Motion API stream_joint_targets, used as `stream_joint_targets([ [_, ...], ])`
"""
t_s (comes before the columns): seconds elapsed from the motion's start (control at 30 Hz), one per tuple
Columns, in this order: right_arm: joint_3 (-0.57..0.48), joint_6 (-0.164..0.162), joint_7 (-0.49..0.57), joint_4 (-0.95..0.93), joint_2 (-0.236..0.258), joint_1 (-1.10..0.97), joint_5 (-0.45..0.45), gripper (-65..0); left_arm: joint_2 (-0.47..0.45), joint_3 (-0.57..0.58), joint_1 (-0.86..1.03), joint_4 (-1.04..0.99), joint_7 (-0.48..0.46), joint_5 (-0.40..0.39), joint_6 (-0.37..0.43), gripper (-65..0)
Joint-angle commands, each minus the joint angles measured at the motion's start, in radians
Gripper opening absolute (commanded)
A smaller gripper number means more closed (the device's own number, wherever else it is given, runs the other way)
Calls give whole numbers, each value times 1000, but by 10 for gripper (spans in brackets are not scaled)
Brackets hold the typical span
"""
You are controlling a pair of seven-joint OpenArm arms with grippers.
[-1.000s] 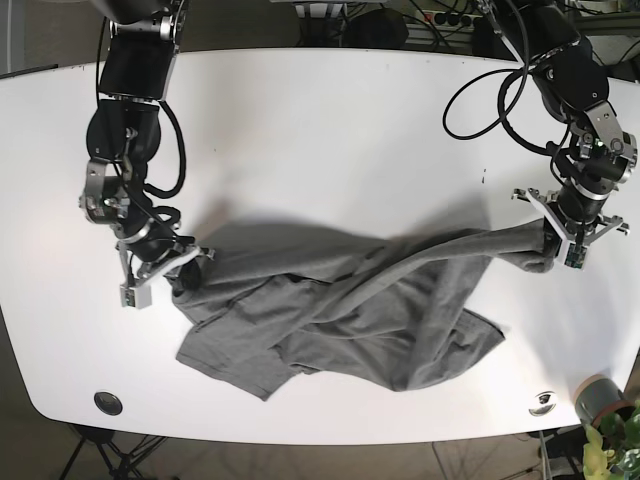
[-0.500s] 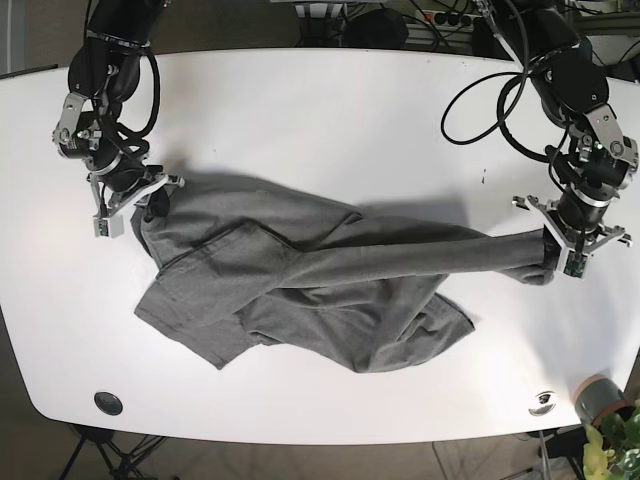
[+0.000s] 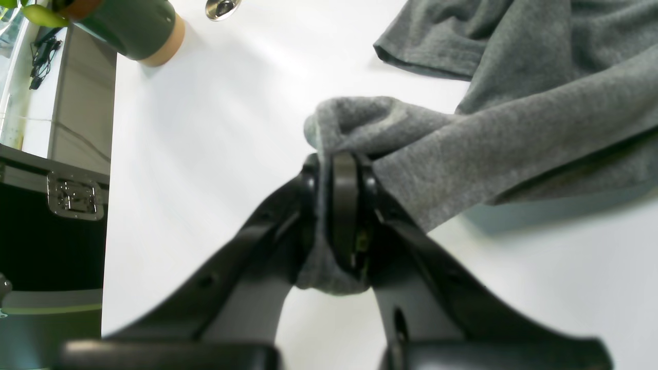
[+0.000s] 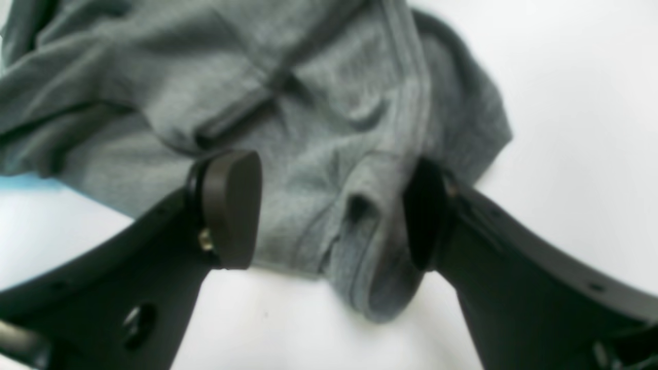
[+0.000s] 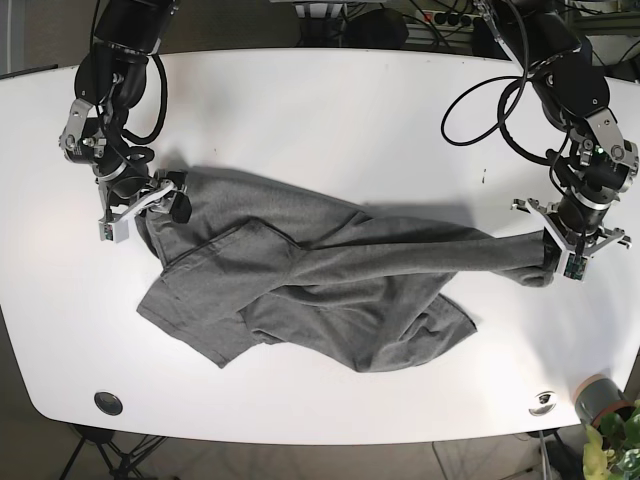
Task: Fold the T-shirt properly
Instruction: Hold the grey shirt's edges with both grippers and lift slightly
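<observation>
The grey T-shirt [image 5: 330, 290] lies crumpled and stretched across the white table [image 5: 330, 130]. My left gripper [image 5: 562, 258], at the base view's right, is shut on a bunched edge of the shirt; the left wrist view shows its jaws [image 3: 336, 205] clamped on a fold of the cloth [image 3: 514, 103]. My right gripper [image 5: 145, 212], at the base view's left, is at the shirt's far left corner. In the right wrist view it [image 4: 329, 210] stands partly open, with a wrinkled hem of the shirt [image 4: 308, 103] lying between the fingers [image 4: 231, 205].
A potted plant [image 5: 600, 400] stands at the front right corner; it also shows in the left wrist view [image 3: 139, 25]. Round table grommets sit at the front right [image 5: 543, 402] and front left [image 5: 107, 403]. A black case [image 3: 51, 231] stands beyond the table edge.
My right gripper pulled the shirt's corner up and to the left, then opened its jaws over it. The shirt is stretched out longer. My left gripper has held its place and grip.
</observation>
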Motion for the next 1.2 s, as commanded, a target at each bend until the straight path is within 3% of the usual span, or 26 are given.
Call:
stream_joint_targets([
  [0.0, 3, 7, 21, -50, 10, 45, 12, -238, -13, -2, -15, 15, -21, -11, 5, -650],
  [0.27, -1, 7, 19, -74, 11, 99, 12, -277, -10, -4, -13, 15, -21, -11, 5, -650],
  [0.67, -1, 7, 21, -221, 10, 165, 12, -285, -10, -2, -13, 12, -21, -11, 5, -650],
  [0.73, -1, 7, 21, -218, 10, 165, 12, -330, -10, -2, -13, 12, -21, -11, 6, -650],
  [0.8, -1, 7, 21, -218, 10, 165, 12, -444, -10, -1, -15, 12, -21, -11, 8, -650],
  [0.87, -1, 7, 21, -218, 10, 165, 12, -610, -10, -1, -15, 4, -21, -11, 8, -650],
  [0.9, -1, 7, 21, -217, 10, 163, 12, -648, -10, -1, -16, -5, -23, -11, 8, -650],
  [0.97, 1, 7, 21, -188, 10, 157, 12, -601, -12, 1, -16, -31, -26, -11, 11, -650],
  [1.03, 1, 7, 21, -131, 10, 139, 12, -633, -12, -1, -19, -58, -26, -11, 11, -650],
  [1.17, 1, 7, 18, -1, 10, 82, 13, -628, -13, -1, -19, -72, -26, -11, 12, -650],
])
